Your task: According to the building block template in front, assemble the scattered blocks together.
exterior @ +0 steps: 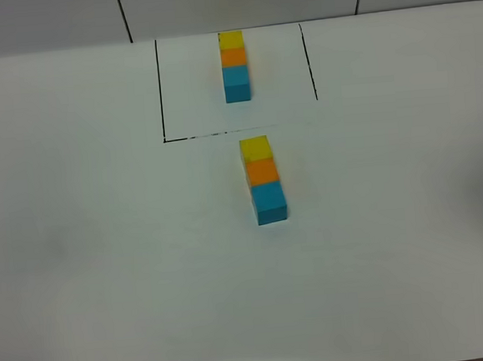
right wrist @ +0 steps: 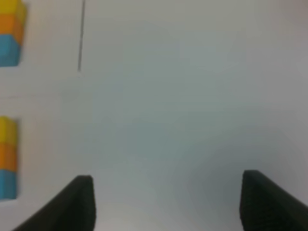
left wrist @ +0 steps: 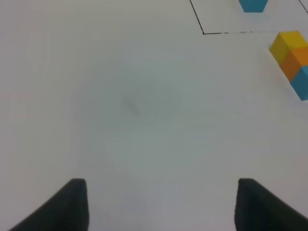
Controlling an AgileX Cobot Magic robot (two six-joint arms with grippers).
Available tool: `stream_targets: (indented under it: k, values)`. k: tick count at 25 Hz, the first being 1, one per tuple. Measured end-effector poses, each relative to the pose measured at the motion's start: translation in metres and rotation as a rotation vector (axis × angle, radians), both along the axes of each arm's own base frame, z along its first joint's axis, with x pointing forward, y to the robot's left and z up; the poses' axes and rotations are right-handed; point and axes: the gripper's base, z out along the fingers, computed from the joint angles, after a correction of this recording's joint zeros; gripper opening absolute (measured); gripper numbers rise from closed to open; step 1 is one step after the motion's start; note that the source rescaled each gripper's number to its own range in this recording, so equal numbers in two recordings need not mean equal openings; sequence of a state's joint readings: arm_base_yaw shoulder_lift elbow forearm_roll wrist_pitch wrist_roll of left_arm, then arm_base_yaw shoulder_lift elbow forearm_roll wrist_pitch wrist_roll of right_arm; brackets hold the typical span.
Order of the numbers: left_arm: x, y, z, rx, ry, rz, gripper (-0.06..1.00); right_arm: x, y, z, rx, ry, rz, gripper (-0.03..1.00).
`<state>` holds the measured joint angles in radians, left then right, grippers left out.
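The scattered blocks now sit joined in one straight row on the white surface: the yellow cube at the far end, the orange cube in the middle, the sky blue cube nearest me, each touching the next. The row lies just outside the thin black outline drawn on the surface, slightly askew to it. Inside that outline stands the building block template, a smaller row in the same order, yellow, orange, blue, well apart from the assembled row. Both arms are out of the overhead picture. The left pincer hangs over bare surface with its two dark fingers standing wide and nothing between them; the assembled row lies ahead of it and off to its right side, well clear. The right pincer is likewise spread wide and holds nothing, with the assembled row ahead and to its left, near the finger on that side but not touching, and the template farther ahead on that same side.
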<state>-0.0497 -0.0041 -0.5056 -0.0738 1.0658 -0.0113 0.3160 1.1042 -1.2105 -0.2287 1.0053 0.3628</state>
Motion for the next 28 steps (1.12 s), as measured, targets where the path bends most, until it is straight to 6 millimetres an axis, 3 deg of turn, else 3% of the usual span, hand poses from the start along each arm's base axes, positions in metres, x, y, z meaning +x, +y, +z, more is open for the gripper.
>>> stream_targets:
  k: [4, 8, 17, 23, 28]
  values:
    - [0.000, 0.000, 0.000, 0.000, 0.000, 0.000, 0.39, -0.046, -0.028, -0.003, 0.020, -0.068, -0.074, 0.35]
    - [0.000, 0.000, 0.000, 0.000, 0.000, 0.000, 0.39, -0.096, -0.042, -0.010, 0.042, -0.156, -0.089, 0.35]
    - [0.000, 0.000, 0.000, 0.000, 0.000, 0.000, 0.39, -0.185, -0.062, -0.056, 0.086, -0.284, -0.137, 0.35]
    - [0.000, 0.000, 0.000, 0.000, 0.000, 0.000, 0.39, -0.218, -0.064, -0.093, 0.134, -0.293, -0.118, 0.35]
    - [0.000, 0.000, 0.000, 0.000, 0.000, 0.000, 0.39, -0.220, -0.063, -0.107, 0.138, -0.336, -0.098, 0.35]
